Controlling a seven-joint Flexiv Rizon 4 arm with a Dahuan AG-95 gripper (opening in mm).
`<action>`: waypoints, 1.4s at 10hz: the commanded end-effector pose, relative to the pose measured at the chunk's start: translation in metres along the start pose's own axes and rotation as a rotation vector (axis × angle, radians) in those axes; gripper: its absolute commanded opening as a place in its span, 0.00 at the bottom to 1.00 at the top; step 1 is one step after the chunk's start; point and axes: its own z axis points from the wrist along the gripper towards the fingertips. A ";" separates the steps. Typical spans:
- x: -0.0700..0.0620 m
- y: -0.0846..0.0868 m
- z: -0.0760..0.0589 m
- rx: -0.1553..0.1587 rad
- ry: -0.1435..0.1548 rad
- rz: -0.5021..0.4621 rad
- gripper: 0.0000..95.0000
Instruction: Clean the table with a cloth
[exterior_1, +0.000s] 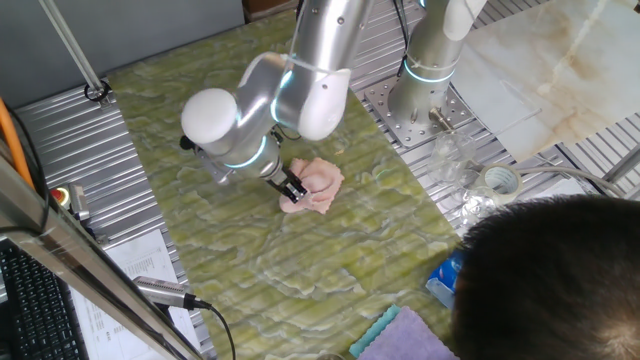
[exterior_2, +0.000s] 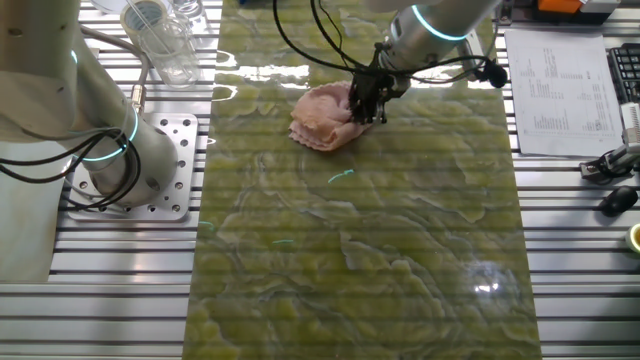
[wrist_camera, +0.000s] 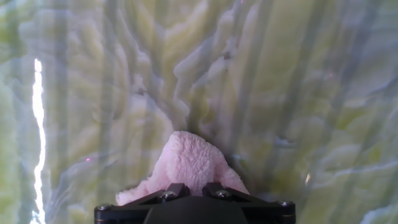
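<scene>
Gripper (exterior_1: 292, 189) down low at the near edge of the pink cloth (exterior_1: 318, 184), fingers seemingly pinched on a fold, cloth bunched flat on the green table (exterior_1: 300, 270) near the arm's base plate (exterior_1: 420, 118), probably for dragging.

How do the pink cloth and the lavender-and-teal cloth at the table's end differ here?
The pink cloth is plain pale pink; the fluffy cloth is lavender with a teal edge. The pink cloth lies bunched mid-table with the pincer at its edge; the fluffy cloth lies untouched at the table's near end, partly cut off by the frame. Both are soft, fuzzy fabric.
</scene>
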 end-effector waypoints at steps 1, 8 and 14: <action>0.005 -0.004 0.005 0.017 -0.045 -0.010 0.00; 0.006 -0.011 0.005 0.062 -0.197 -0.051 0.00; 0.004 -0.017 0.003 0.128 -0.259 -0.123 0.00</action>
